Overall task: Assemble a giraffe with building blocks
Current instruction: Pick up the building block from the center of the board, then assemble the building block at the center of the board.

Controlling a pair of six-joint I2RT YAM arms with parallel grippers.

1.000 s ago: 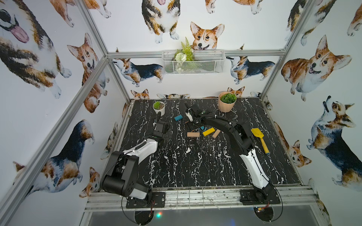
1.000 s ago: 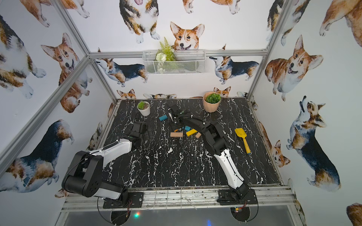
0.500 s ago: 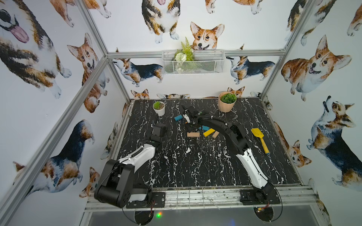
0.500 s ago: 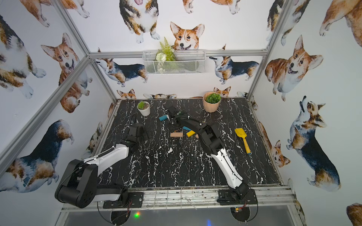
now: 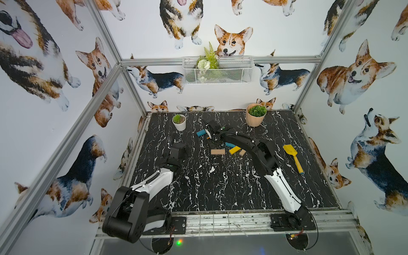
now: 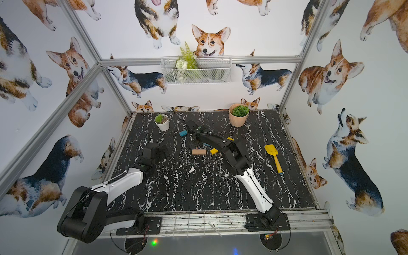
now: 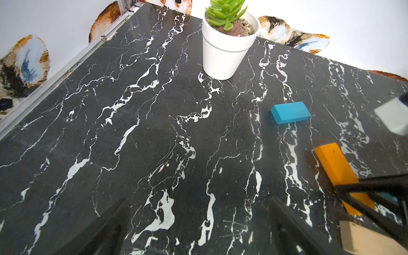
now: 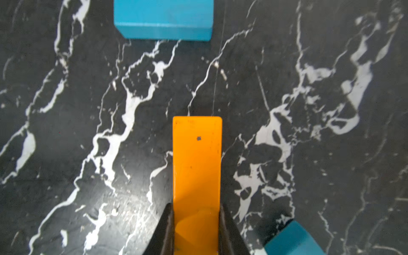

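The orange rectangular wooden bar [image 8: 197, 159], pointed at the teal wooden block [image 8: 163, 19] on the black marbled tabletop [image 8: 66, 132], is clamped endwise by the right gripper [image 8: 196, 223], seemingly for joining neck to head, while the left gripper [image 5: 177, 151] is seen spread open and empty, well apart.

The right arm stretches far forward over the desk, its hand [image 8: 196, 212] tipped down, both fingers pressed against the sides of an orange block [image 8: 196, 159]. The left arm is bent, its hand [image 5: 176, 148] spread wide and empty.
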